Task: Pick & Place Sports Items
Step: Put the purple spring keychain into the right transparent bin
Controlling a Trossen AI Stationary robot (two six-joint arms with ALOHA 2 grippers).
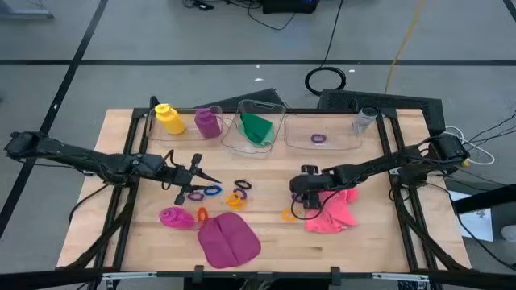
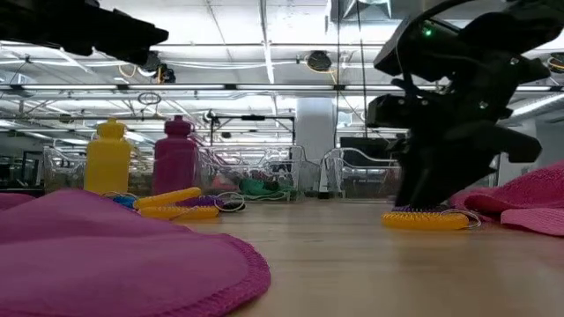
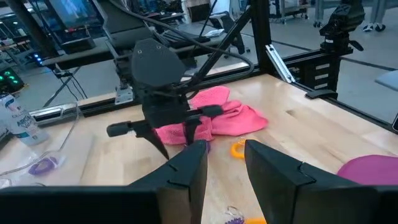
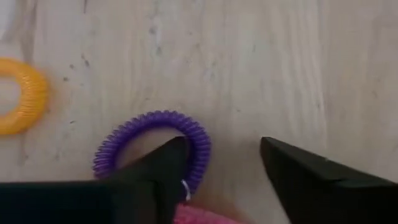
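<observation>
With the right gripper (image 4: 221, 168) lowered, jaws parted, one finger inside the small purple coiled plastic ring (image 4: 152, 152) lying on the wooden table (image 4: 249, 62) beside the crumpled pink cloth (image 1: 334, 209), the thin ring could be pinched off-centre and flicked away, or cloth caught too.

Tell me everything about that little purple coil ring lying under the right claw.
The small purple coiled plastic ring looks like a springy spiral bracelet, ridged all round. It lies flat on the light wooden table, beside the pink cloth. The right claw is down over it: one dark finger sits inside its loop, the other outside, so the jaws straddle one side without yet clamping it.
</observation>
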